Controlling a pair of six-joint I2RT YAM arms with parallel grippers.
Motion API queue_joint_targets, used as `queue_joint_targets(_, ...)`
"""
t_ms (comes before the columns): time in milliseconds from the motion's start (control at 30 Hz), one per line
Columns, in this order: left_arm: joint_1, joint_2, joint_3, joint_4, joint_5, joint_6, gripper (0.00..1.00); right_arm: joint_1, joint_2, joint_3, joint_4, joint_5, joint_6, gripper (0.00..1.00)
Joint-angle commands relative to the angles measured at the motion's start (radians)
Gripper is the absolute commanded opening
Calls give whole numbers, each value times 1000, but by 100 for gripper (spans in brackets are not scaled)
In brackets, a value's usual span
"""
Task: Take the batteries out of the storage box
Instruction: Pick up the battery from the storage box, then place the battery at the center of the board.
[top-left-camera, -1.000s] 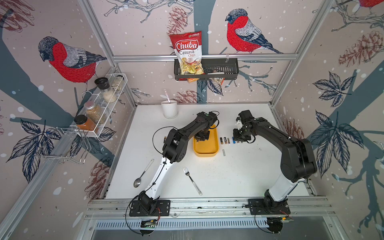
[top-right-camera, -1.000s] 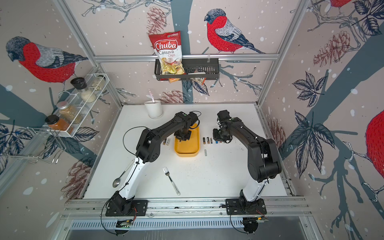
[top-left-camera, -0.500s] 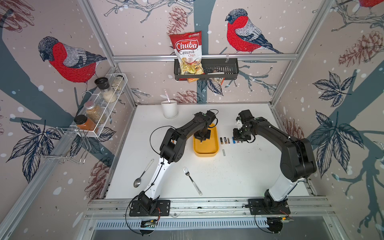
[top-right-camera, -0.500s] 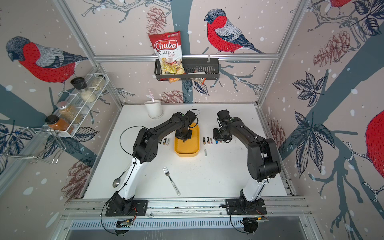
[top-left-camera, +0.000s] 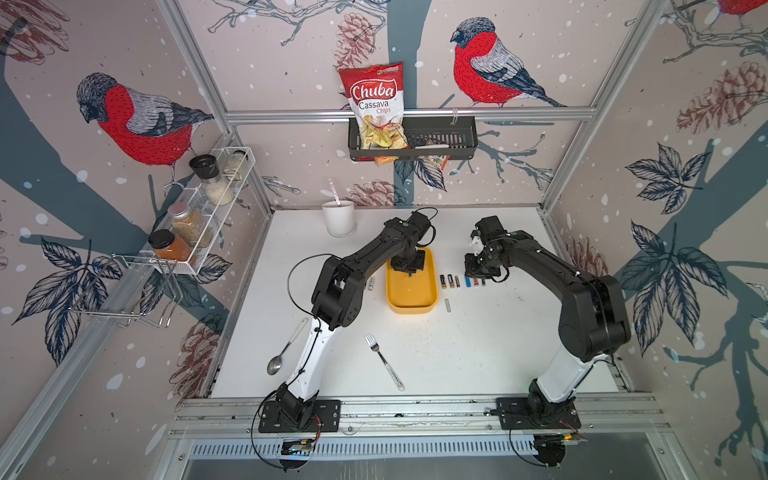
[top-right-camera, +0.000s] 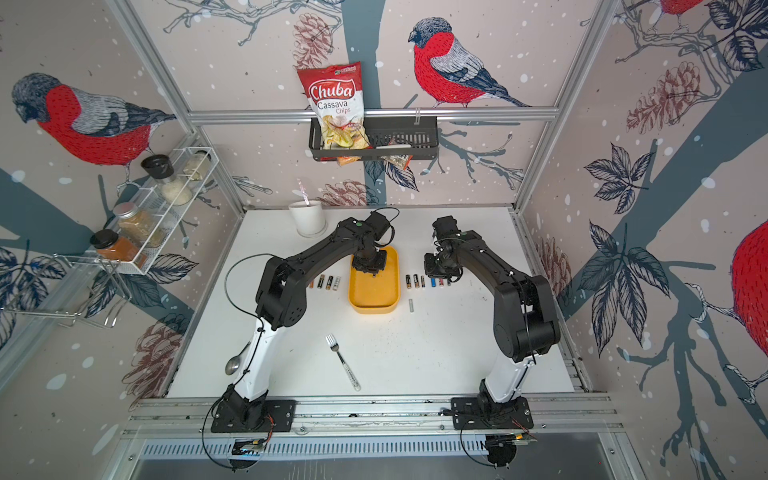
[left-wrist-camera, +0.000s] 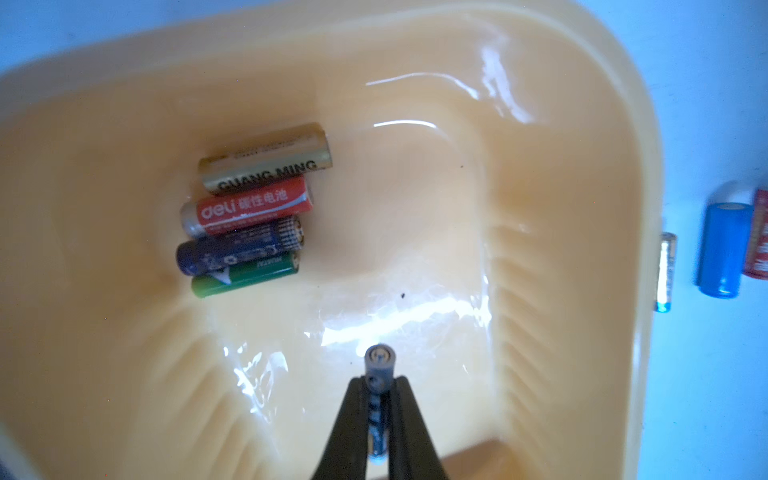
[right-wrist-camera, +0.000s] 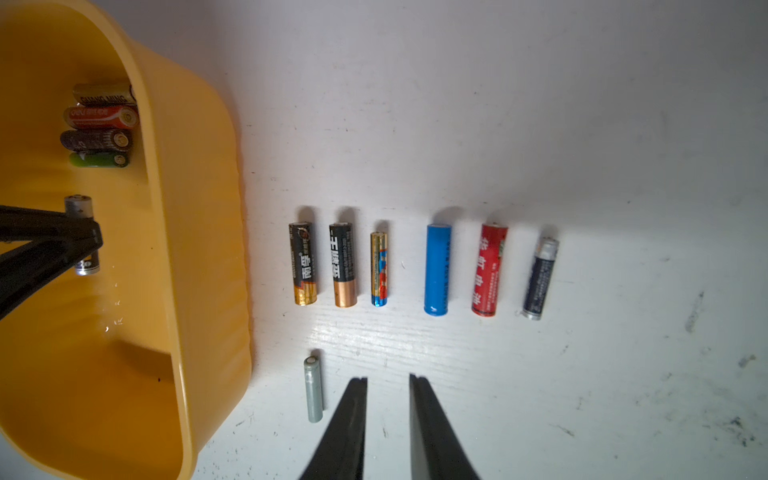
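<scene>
The table (top-left-camera: 478, 353) is smooth and white, so anything round I drop on it will roll. That matters most around the storage box (top-left-camera: 435, 286), which sits mid-table between my two arms. It looks light and shallow, and I judge it could slide or tip if the left arm drags against its wall on the way out. The left gripper (left-wrist-camera: 380, 384) is down inside the box, clamped on one battery. The right gripper (right-wrist-camera: 387, 379) hovers low over the table on the right of the box, its jaws a narrow gap apart and empty. A careless swing from it could scatter the row of six batteries (right-wrist-camera: 436, 270) laid out beyond its tips. Four batteries (left-wrist-camera: 249, 205) lie touching side by side on the box floor, and a hasty lift on the left could bump them apart. The silver battery (right-wrist-camera: 313, 388) lies just beside one right finger, so it is the likeliest to get nudged. The slim dark battery (left-wrist-camera: 379, 360) in the left jaws is pinched around its slick barrel with one end past the tips. It could pivot or slip, and I cannot tell whether it has cleared the floor.
</scene>
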Motion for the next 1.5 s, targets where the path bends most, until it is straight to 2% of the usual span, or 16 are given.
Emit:
queue_joint_targets(0, 10, -42, -24, 20, 11, -10, 13, 5, 5, 16, -15, 17, -7, 25)
queue_joint_targets(167, 33, -111, -101, 54, 29, -14, 12, 16, 17, 34, -21, 17, -4, 25)
queue_joint_targets(1000, 189, -533, -592, 118, -31, -27, 12, 102, 134, 191, -53, 25, 5, 25)
queue_joint_targets(1467, 189, -575, -841, 260, 16, -69, 12, 111, 143, 197, -64, 35, 0, 25)
